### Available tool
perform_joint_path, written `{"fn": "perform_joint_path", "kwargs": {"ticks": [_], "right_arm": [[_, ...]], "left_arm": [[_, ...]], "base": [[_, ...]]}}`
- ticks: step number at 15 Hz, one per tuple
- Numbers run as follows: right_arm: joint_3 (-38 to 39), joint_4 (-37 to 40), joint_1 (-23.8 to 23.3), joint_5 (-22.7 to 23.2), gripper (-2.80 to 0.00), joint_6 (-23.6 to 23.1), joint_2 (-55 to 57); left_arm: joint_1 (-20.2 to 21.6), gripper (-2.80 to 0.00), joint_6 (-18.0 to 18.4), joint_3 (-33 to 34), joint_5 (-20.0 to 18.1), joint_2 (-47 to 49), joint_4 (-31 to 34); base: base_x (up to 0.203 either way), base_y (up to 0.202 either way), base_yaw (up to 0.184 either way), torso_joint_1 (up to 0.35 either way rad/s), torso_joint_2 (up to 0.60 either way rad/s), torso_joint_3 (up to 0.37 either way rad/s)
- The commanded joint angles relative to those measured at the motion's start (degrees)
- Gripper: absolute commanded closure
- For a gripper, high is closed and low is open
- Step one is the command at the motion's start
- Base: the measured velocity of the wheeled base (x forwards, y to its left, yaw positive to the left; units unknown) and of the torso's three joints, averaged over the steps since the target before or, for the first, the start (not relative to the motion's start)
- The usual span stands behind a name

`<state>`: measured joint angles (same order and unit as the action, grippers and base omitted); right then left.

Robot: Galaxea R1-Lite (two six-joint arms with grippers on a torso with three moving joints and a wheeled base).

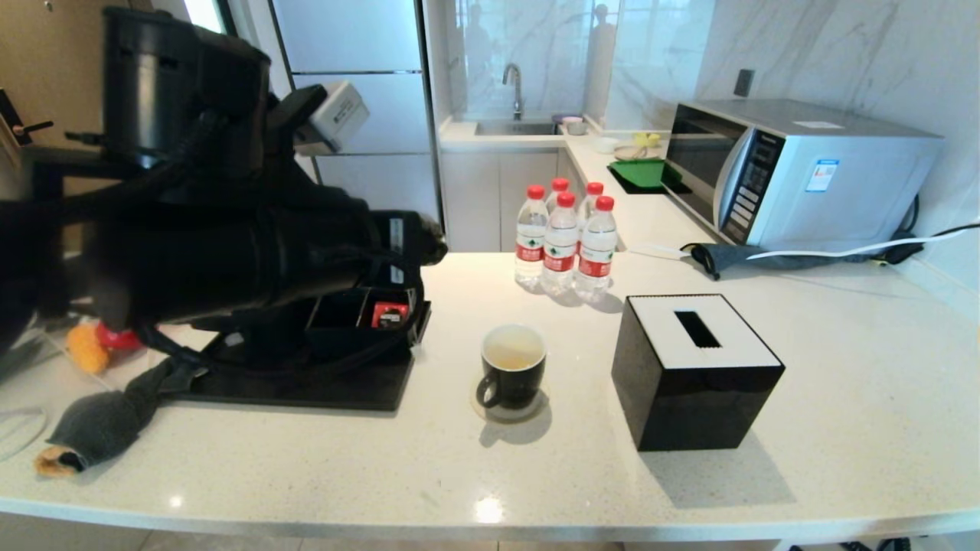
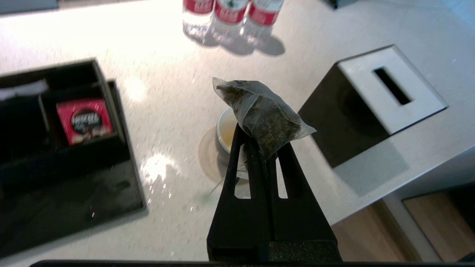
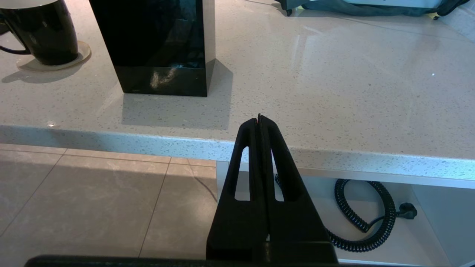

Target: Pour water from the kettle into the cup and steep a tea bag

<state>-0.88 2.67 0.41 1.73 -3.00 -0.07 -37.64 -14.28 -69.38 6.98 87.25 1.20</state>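
Seven items, catalogued largest to smallest, each placed relative to the cup.

1. Microwave [image 1: 796, 172]: standing well behind the cup, toward the robot's right; playing no part in this step.
2. Kettle [image 1: 180, 88]: not to be made out in view; likely parked clear because water is already in the cup.
3. Tissue box [image 1: 695, 369]: sitting just beside the cup on the robot's right, an obstacle to avoid when lowering.
4. Compartment box [image 2: 63, 111]: lying near the cup on the robot's left, holding a red packet [image 2: 84, 120] in one compartment.
5. Left gripper [image 2: 259, 144]: hanging above the cup, fingers pinched tight on the tea bag, apparently so the sachet can be carried over the rim.
6. Right gripper [image 3: 259, 119]: idling with jaws pressed together and nothing held, off the counter's front edge, well apart from the cup.
7. Cup [image 1: 513, 367]: resting on a coaster, holding pale yellowish water [image 1: 511, 353], awaiting steeping.
8. Tea bag [image 2: 261, 116]: being held above the cup, not yet dipped; its string is hard to make out.
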Motion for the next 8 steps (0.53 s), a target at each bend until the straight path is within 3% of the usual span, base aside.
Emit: {"fn": "perform_joint_path", "kwargs": {"ticks": [1, 8], "right_arm": [[0.0, 0.0, 0.0, 0.2, 0.0, -0.3, 0.1], [0.9, -2.8, 0.0, 1.7, 0.0, -6.1, 0.1]], "left_arm": [[-0.8, 0.0, 0.0, -1.7, 0.8, 2.0, -2.1], [-5.2, 0.0, 0.5, -5.3, 2.3, 4.3, -4.3]], "base": [[0.0, 0.0, 0.0, 0.0, 0.0, 0.0], [0.0, 0.0, 0.0, 0.0, 0.0, 0.0]]}}
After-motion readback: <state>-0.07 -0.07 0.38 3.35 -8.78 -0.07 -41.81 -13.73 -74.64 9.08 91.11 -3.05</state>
